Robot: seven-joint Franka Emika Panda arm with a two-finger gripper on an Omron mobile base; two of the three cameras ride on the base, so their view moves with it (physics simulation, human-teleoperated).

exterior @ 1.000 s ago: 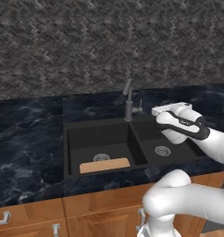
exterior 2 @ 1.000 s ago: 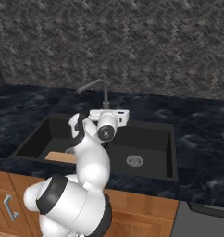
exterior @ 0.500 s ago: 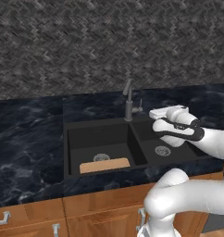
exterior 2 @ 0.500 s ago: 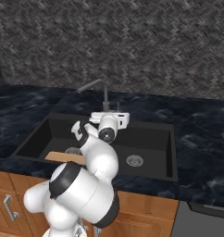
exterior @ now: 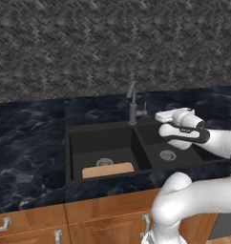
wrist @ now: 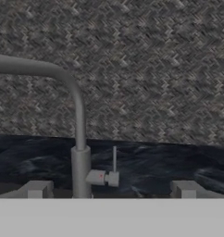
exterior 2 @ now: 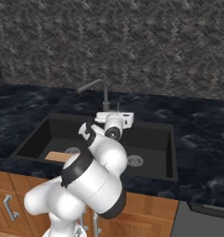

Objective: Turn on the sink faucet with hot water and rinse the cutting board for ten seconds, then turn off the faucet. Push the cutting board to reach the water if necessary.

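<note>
The dark gray sink faucet (exterior: 132, 102) stands behind the divider of the black double-basin sink (exterior: 100, 140), and its spout reaches over the larger left basin. No water runs from it. The cutting board (exterior: 108, 170), a light tan rectangle, lies at the front of that larger basin, and its corner (exterior 2: 58, 156) peeks out beside my arm. My gripper (exterior: 161, 116) hovers over the smaller basin, just right of the faucet, pointing at it. In the hand view the fingertips (wrist: 35, 189) stand wide apart, open and empty, with the faucet post (wrist: 80, 171) and its thin upright lever (wrist: 114, 159) between them, a little ahead.
Dark marbled counter (exterior: 26, 143) surrounds the sink, with a gray herringbone wall (exterior: 89, 43) close behind the faucet. Wooden cabinet fronts (exterior: 89, 224) run below the counter. Each basin has a round silver drain (exterior: 167, 155).
The hand has edged slightly toward the faucet, and the arm's elbow has swung higher and to the right. The jaws stayed open. Board and faucet have not moved.
</note>
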